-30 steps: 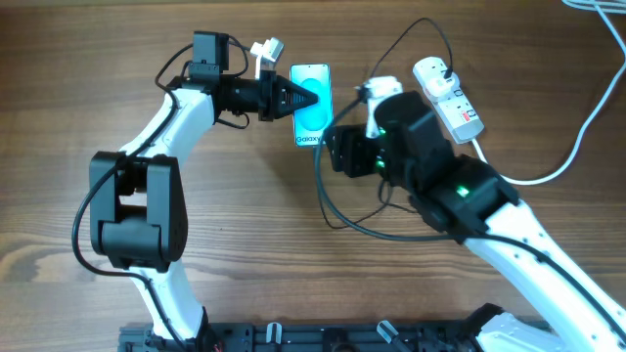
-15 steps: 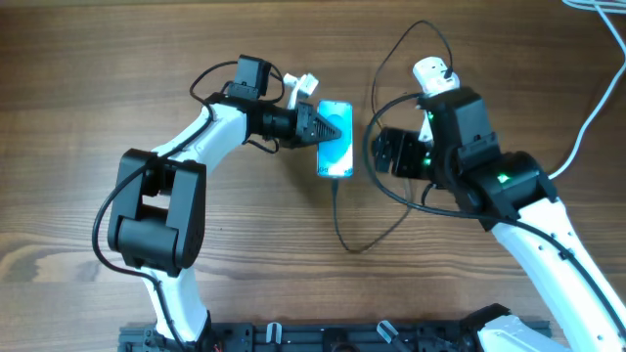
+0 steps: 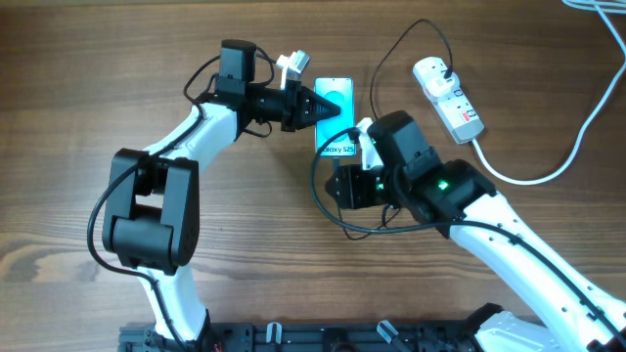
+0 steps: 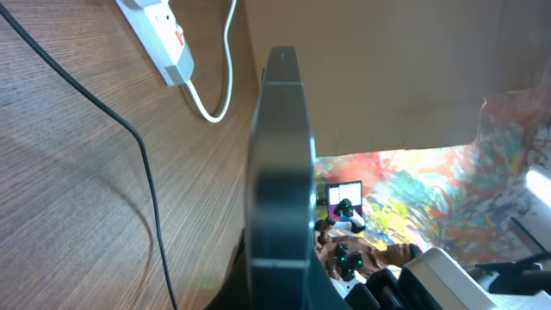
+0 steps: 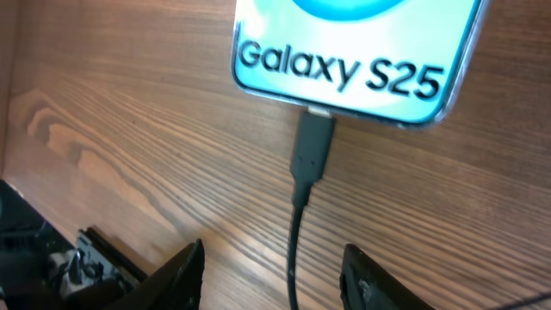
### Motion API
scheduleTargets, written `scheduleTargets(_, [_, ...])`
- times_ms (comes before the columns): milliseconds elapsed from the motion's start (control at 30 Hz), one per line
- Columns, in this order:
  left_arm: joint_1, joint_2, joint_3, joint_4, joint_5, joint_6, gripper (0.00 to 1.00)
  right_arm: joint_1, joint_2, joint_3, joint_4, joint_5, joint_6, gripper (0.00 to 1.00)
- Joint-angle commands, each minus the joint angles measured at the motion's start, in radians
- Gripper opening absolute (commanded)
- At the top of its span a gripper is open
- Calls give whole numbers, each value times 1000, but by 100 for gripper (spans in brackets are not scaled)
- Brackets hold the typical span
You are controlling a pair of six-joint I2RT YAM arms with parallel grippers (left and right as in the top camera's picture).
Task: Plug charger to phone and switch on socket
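Charger (image 5: 310,159) tip in phone (image 3: 338,132) near edge; socket (image 3: 449,97) right of phone, apart.

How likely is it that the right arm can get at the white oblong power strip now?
Probably yes. The right claw is open and empty, and the white oblong power strip lies close beside that arm with bare wooden table between; only the thin black charger cable loops nearby.

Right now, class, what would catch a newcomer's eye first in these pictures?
The cyan-screened Galaxy S25 phone lies upper centre, gripped at its edge by the left claw. The black charger plug meets the phone's bottom port, with the open right claw just behind it. The white power strip lies upper right.
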Motion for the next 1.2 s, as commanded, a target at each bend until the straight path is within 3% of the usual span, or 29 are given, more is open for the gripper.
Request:
scheduleTargets(0, [-1, -22, 8, 4, 64, -10, 4, 33, 5, 1, 14, 93, 63, 51])
scheduleTargets(133, [-1, -22, 8, 4, 64, 5, 4, 62, 11, 1, 13, 133, 71, 44])
scheduleTargets(233, [-1, -22, 8, 4, 63, 63, 4, 64, 30, 1, 14, 147, 82, 43])
scheduleTargets(467, [-1, -22, 8, 3, 44, 69, 4, 64, 72, 2, 78, 162, 82, 37])
scheduleTargets(567, [-1, -22, 8, 4, 44, 72, 4, 64, 72, 2, 103, 178, 82, 29])
scheduleTargets(967, [-1, -22, 8, 4, 37, 72, 4, 65, 72, 1, 76, 199, 90, 27])
scheduleTargets(1167, [-1, -22, 8, 4, 29, 72, 4, 65, 72, 2, 70, 199, 108, 21])
